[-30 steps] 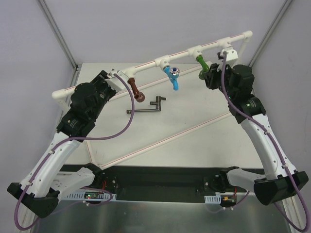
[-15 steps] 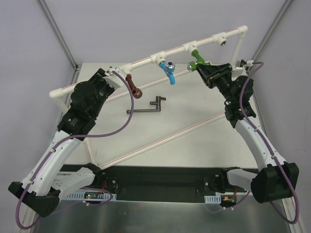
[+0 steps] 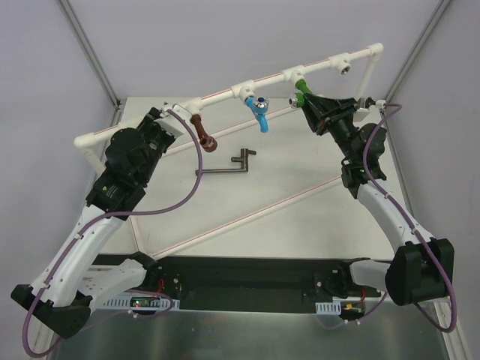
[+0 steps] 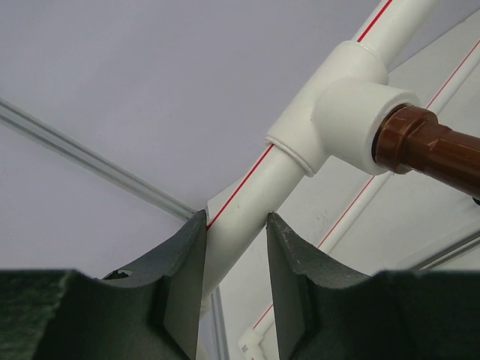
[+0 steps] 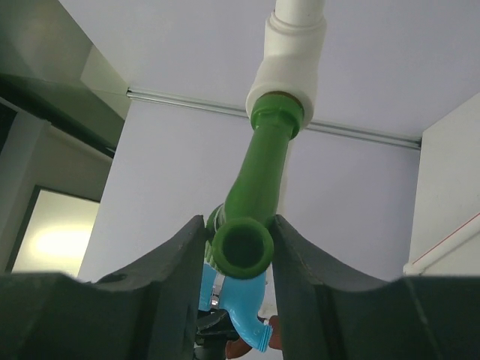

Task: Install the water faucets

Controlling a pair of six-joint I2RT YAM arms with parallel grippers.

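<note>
The white pipe frame is held up off the table. Three faucets hang from its tees: reddish-brown, blue and green. My left gripper is shut on the white pipe just left of the tee with the brown faucet. My right gripper is opening on the green faucet near its open spout, below its white tee. The blue faucet shows behind it.
A dark metal key-shaped tool lies on the white table. Lower pipes of the frame run diagonally across the table. A further tee sits near the frame's right corner. Enclosure posts stand at the back corners.
My right wrist has swung round while holding the green faucet, and the frame's right end has shifted left and up. The left gripper has stayed on the pipe, hardly moving.
</note>
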